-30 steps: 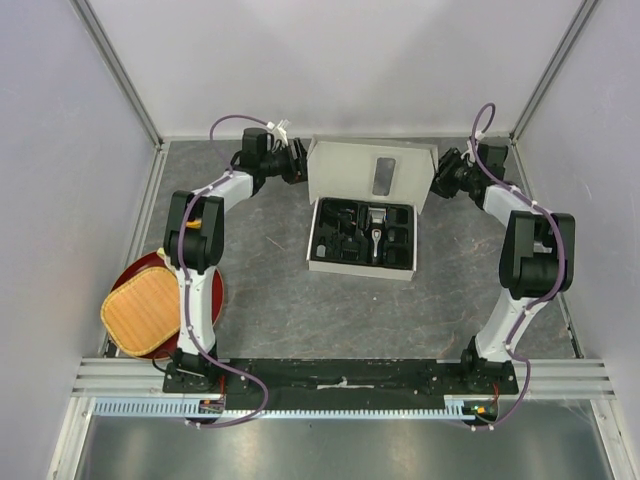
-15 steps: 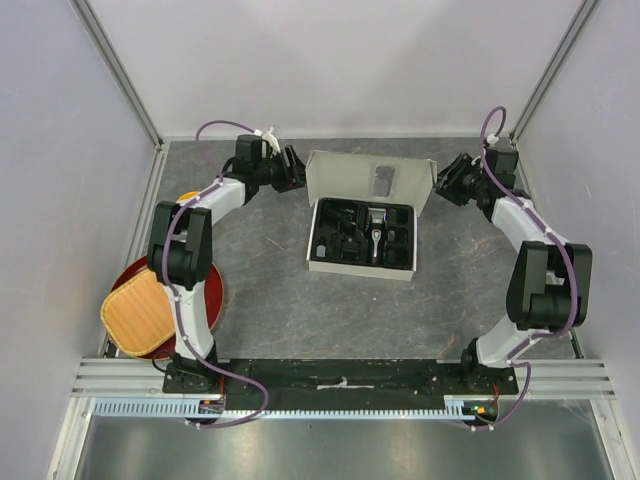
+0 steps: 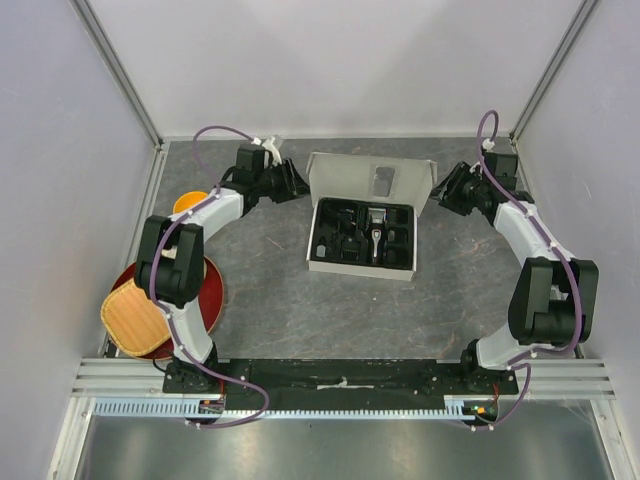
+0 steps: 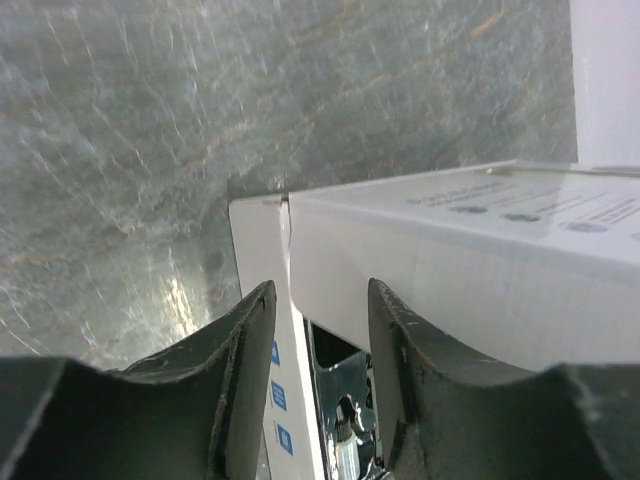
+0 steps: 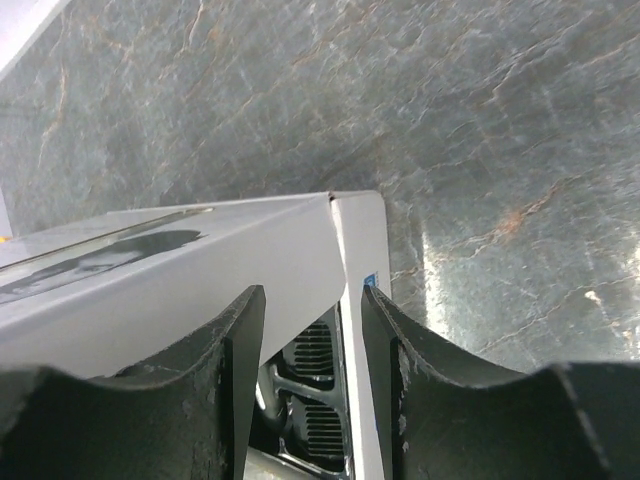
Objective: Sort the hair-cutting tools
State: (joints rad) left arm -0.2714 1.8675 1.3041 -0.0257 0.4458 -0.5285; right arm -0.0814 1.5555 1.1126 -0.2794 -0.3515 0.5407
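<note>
**Far left:** one round red tray (image 3: 214, 292), partly covered by the left arm. On it lies one square woven straw-coloured mat (image 3: 138, 315). Behind it is one orange bowl (image 3: 188, 203), half hidden by the same arm.

**Left arm's fingers (image 4: 240, 380):** moderately parted and holding nothing. They straddle the left end corner of the box lid. Whether they touch the card cannot be told.

**Centre:** one white cardboard box (image 3: 360, 266) on the grey stone-patterned tabletop (image 3: 290, 310), with its lid standing open on the far side. Inside is one black moulded tray (image 3: 322, 215).

**In the tray:** one black-and-silver hair clipper (image 3: 375, 228) lies in a slot right of the middle. Its long axis runs far to near, with the paler end toward the lid. The small black pieces (image 3: 345, 232) in the other slots merge with the tray, so their number and kind cannot be made out.

**Right arm's fingers (image 5: 395, 390):** likewise moderately parted and empty. They straddle the lid's right end corner, and contact is unclear.
</note>
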